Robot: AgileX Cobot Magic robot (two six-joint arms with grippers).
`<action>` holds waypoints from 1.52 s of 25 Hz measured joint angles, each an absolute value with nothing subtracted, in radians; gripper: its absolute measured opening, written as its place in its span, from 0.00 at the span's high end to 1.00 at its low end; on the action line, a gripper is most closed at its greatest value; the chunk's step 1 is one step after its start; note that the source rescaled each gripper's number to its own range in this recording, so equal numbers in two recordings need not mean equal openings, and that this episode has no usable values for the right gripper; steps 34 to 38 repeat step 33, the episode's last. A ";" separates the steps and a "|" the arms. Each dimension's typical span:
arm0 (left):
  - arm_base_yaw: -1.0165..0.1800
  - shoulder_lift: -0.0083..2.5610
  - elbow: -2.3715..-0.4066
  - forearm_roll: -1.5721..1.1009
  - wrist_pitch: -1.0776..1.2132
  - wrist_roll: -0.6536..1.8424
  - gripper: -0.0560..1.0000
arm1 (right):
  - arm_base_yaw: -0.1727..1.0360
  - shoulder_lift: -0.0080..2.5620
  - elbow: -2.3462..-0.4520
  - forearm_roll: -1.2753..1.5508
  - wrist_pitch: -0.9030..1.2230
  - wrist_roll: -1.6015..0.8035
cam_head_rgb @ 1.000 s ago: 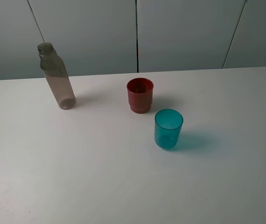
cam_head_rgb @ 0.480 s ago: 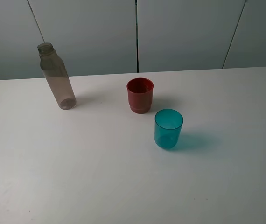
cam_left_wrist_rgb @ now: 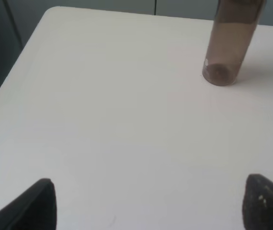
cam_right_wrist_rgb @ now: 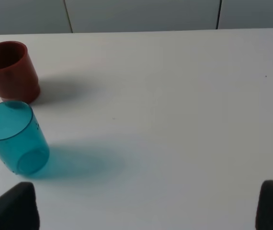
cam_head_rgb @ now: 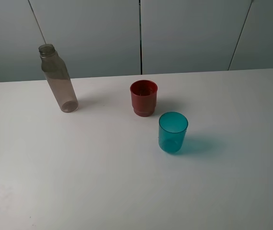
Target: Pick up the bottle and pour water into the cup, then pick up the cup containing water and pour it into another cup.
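On the white table (cam_head_rgb: 103, 182) I see the bottle (cam_head_rgb: 58, 78) standing upright at the far left, well apart from the red cup (cam_head_rgb: 143, 97), with the teal cup (cam_head_rgb: 173, 132) just beside it, nearer me. My left gripper (cam_left_wrist_rgb: 148, 203) and right gripper (cam_right_wrist_rgb: 148, 206) both hang wide apart, holding nothing.

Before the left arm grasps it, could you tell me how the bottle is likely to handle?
The bottle is tall on a narrow base, so a high nudge would probably tip it. Its smooth clear plastic may be slippery and flex when squeezed. Uncapped, it could spill if tilted.
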State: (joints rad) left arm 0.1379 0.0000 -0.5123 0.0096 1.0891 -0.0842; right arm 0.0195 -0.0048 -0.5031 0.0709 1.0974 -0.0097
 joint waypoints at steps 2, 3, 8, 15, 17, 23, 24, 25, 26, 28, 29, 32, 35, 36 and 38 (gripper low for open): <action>0.138 0.000 -0.512 0.011 1.089 -0.088 0.03 | 0.019 -0.005 -0.503 0.071 1.097 -0.010; 0.138 0.000 -0.512 0.012 1.089 -0.090 0.03 | 0.019 -0.005 -0.503 0.071 1.097 -0.010; 0.138 0.000 -0.512 0.012 1.089 -0.034 0.03 | 0.019 -0.005 -0.503 0.071 1.097 -0.010; 0.138 0.000 -0.512 0.013 1.089 -0.025 0.03 | 0.019 -0.005 -0.503 0.071 1.097 -0.010; 0.138 0.000 -0.512 0.015 1.089 -0.025 0.03 | 0.019 -0.005 -0.503 0.071 1.097 -0.010; 0.138 0.000 -0.512 0.017 1.089 -0.025 0.03 | 0.019 -0.005 -0.503 0.071 1.097 -0.010; 0.138 0.000 -0.512 0.017 1.089 -0.025 0.03 | 0.019 -0.005 -0.503 0.071 1.097 -0.010; 0.138 0.000 -0.512 0.017 1.089 -0.025 0.03 | 0.019 -0.005 -0.503 0.071 1.097 -0.010; 0.138 0.000 -0.512 0.017 1.089 -0.025 0.03 | 0.019 -0.005 -0.503 0.071 1.097 -0.010; 0.138 0.000 -0.512 0.017 1.089 -0.023 0.03 | 0.019 -0.005 -0.503 0.071 1.097 -0.010; 0.138 0.000 -0.512 0.017 1.089 -0.021 0.03 | 0.019 -0.005 -0.503 0.071 1.097 -0.010; 0.138 0.000 -0.512 0.017 1.089 -0.017 0.03 | 0.019 -0.005 -0.503 0.071 1.097 -0.010; 0.138 0.000 -0.512 0.017 1.089 -0.017 0.03 | 0.019 -0.005 -0.503 0.071 1.097 -0.010; 0.138 0.000 -0.512 0.017 1.089 -0.017 0.03 | 0.019 -0.005 -0.503 0.071 1.097 -0.010; 0.138 0.000 -0.512 0.017 1.089 -0.017 0.03 | 0.019 -0.005 -0.503 0.071 1.097 -0.010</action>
